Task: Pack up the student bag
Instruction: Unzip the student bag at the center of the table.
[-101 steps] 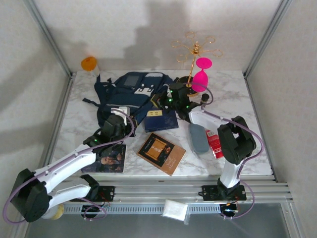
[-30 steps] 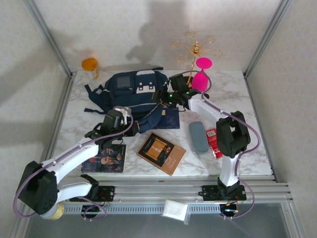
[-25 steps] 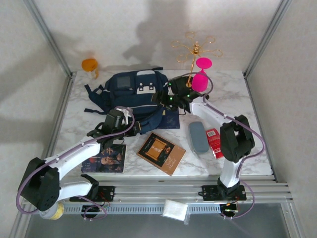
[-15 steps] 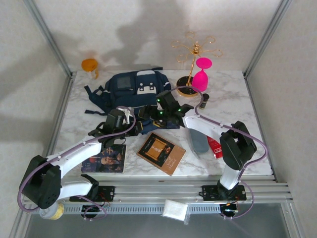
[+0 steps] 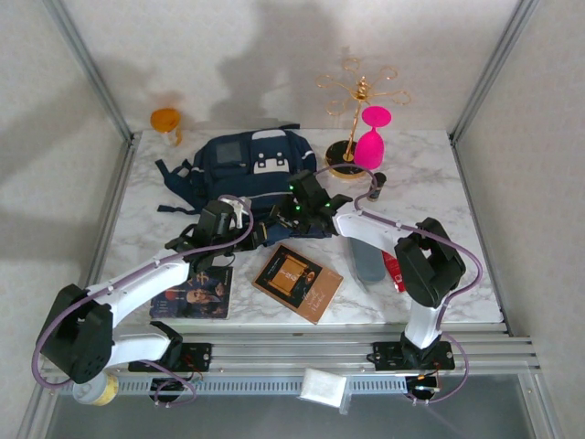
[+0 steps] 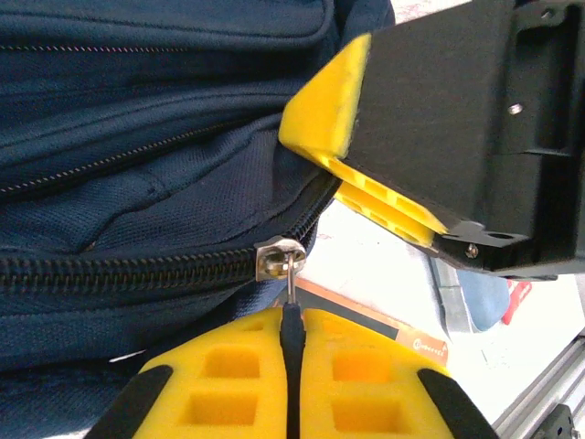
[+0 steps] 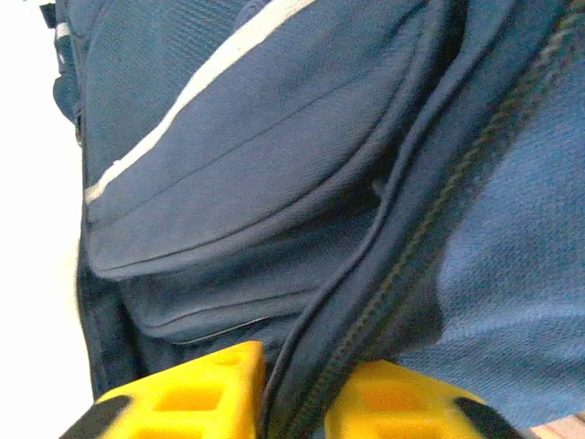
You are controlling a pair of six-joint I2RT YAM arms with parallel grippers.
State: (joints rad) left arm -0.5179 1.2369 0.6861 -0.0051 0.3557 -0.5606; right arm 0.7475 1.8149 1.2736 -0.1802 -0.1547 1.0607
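Zipper pull (image 6: 290,285) is clamped tight in my left claw (image 6: 291,334), bottom centre of the left wrist frame. My right claw (image 7: 294,393) is pinched on the zippered seam (image 7: 402,265) of the student bag (image 7: 274,155), low in its own frame. The bag itself lies at upper centre of the top view, on the marble table (image 5: 430,178).

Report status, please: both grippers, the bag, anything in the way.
Left gripper shut on zipper pull. Right gripper pinching bag fabric. Bag lying flat. Brown book lies in front of bag.
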